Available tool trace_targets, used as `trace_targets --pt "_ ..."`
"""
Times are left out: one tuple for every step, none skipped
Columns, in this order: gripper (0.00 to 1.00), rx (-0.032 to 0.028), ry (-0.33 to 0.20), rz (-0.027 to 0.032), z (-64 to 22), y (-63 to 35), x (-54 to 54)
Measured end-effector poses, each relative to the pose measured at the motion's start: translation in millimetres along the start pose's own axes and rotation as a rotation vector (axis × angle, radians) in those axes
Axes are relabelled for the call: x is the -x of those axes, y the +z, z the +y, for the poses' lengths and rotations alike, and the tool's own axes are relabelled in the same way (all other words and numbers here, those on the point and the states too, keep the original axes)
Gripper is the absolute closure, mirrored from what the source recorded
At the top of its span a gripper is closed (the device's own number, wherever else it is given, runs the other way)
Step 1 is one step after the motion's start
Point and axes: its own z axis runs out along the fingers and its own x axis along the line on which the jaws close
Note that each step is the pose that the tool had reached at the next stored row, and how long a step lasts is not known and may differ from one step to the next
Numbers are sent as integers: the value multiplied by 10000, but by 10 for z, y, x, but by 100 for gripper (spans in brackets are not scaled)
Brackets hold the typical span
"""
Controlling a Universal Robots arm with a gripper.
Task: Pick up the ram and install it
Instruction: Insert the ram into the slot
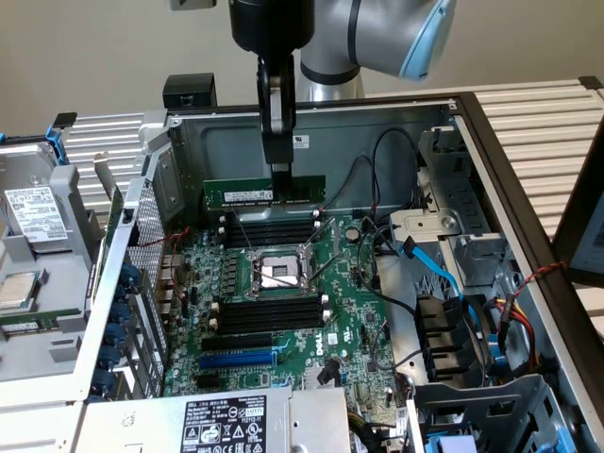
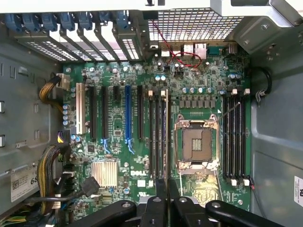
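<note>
The ram [image 1: 245,192] is a long green stick with a white label. It hangs level in my gripper [image 1: 280,179], which is shut on its upper edge near the middle. It hovers well above the near bank of black memory slots [image 1: 274,229], in front of the CPU socket [image 1: 278,274], and does not touch the board. In the wrist view the ram [image 2: 166,132] shows edge-on as a thin strip running out from my gripper [image 2: 166,189]. There it lies alongside a bank of memory slots [image 2: 156,137], beside the CPU socket [image 2: 196,144].
A second bank of black slots [image 1: 269,314] lies farther from the camera, and a blue expansion slot [image 1: 236,360] lies nearer. Blue and black cables [image 1: 434,269] crowd the exterior view's right of the case. A drive cage [image 1: 33,212] stands outside at the exterior view's left. The case's back wall [image 1: 377,132] rises behind the ram.
</note>
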Motion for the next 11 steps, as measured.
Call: trace_targets --pt "87 0 0 0 0 0 0" --pt "87 -1 0 -1 0 1 0" --pt "87 -1 0 -1 0 1 0" --pt "87 -1 0 -1 0 1 0" --pt "87 -2 -1 -4 -1 4 3" --pt "87 -1 -2 -3 -1 6 6" --pt "87 -2 -3 -3 -1 11 6" --pt "87 -1 -2 -2 -1 16 7" --pt "87 -1 -1 -1 0 18 7" --pt "87 0 -1 0 0 21 7" --pt "87 -1 -1 1 0 26 7"
